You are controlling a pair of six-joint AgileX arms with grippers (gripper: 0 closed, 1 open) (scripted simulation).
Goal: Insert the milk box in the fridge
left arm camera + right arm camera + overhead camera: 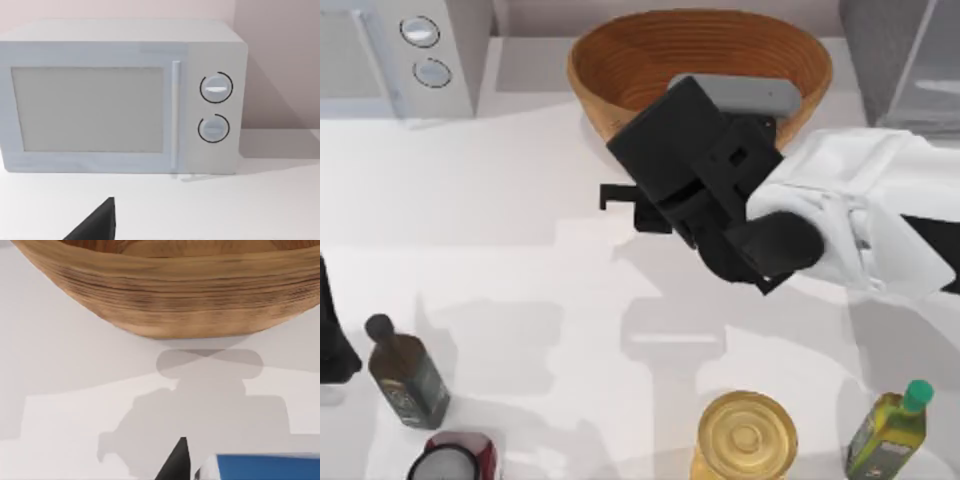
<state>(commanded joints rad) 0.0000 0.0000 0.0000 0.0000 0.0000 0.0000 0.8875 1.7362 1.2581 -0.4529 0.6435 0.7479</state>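
White table [520,200] with a basket [620,70] at the back. Right gripper [620,200] hovers just before the basket, clasping the milk box [265,467]. Fridge [910,60] stands back right.

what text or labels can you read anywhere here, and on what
No text can be read.
Dark glass bottle with a label: too small to read.
Green-capped yellow bottle with a label: too small to read.
White box-shaped appliance, two round dials: marks only, no numbers.
Blue top of the carton by the right gripper: no lettering in view.
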